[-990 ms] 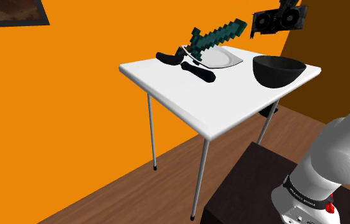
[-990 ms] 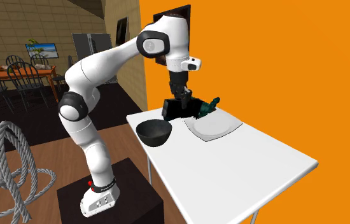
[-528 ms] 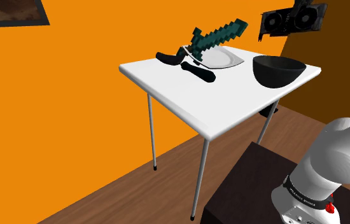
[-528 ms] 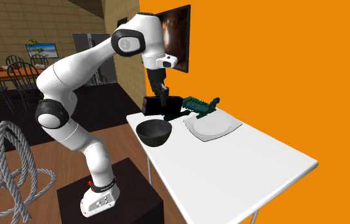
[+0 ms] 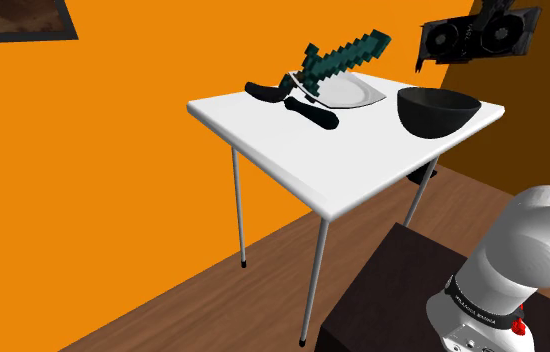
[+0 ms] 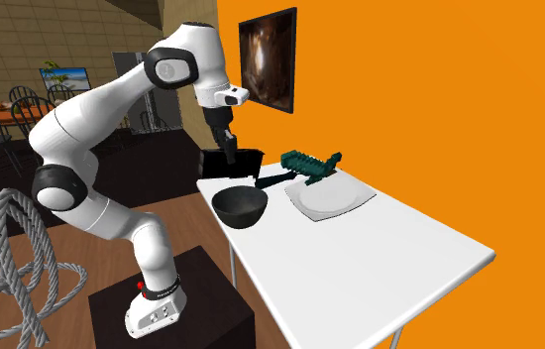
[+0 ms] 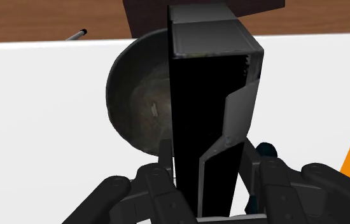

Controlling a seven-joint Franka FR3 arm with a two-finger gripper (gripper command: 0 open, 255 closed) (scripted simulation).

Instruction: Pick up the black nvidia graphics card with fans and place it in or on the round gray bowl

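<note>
My gripper (image 6: 229, 149) is shut on the black graphics card (image 6: 231, 162) and holds it in the air above the table's edge. In the shoulder view the card (image 5: 473, 38) shows its fans, hanging above and slightly right of the round dark bowl (image 5: 438, 108). In the second exterior view the bowl (image 6: 239, 206) stands on the white table (image 6: 380, 258), below the card. In the wrist view the fingers (image 7: 164, 167) clasp the upright card (image 7: 209, 108), with the bowl (image 7: 135, 108) beneath and partly hidden behind it.
A teal pixel sword (image 5: 343, 60) leans on a white plate (image 5: 351, 93) behind the bowl. A black-handled tool (image 5: 298, 108) lies beside the plate. A coil of rope (image 6: 3, 258) lies on the floor. The dark stand (image 6: 176, 307) is below the table corner.
The arm has carried the card from beside the sword toward the shoulder view's right, to the bowl's side of the table. The grip has stayed shut.
</note>
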